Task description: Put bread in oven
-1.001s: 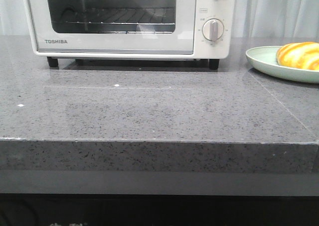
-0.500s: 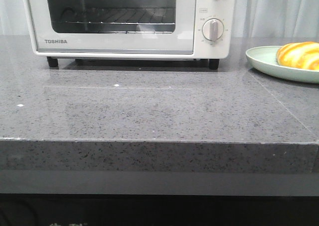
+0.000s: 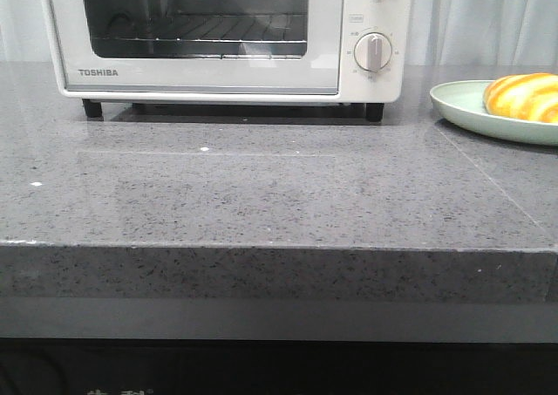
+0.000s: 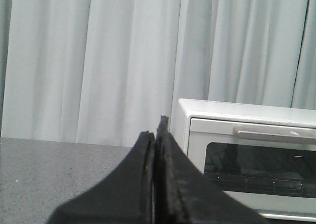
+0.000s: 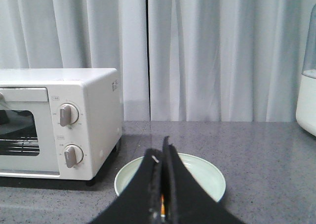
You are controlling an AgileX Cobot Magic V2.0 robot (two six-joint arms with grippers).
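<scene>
We seem to be in a kitchen, or a space staged as one. We see a grey speckled stone countertop (image 3: 261, 194) with a thick front edge, polished enough to reflect what stands on it. At its far side sits a white Toshiba toaster oven (image 3: 227, 37) with a glass door, wire rack and round dials (image 3: 373, 52). To the right, a pale green plate (image 3: 475, 112) carries a striped golden bun (image 3: 523, 97). Pale pleated curtains (image 5: 207, 51) hang along the whole far wall, and a white appliance (image 5: 308, 85) we cannot identify stands far right.
</scene>
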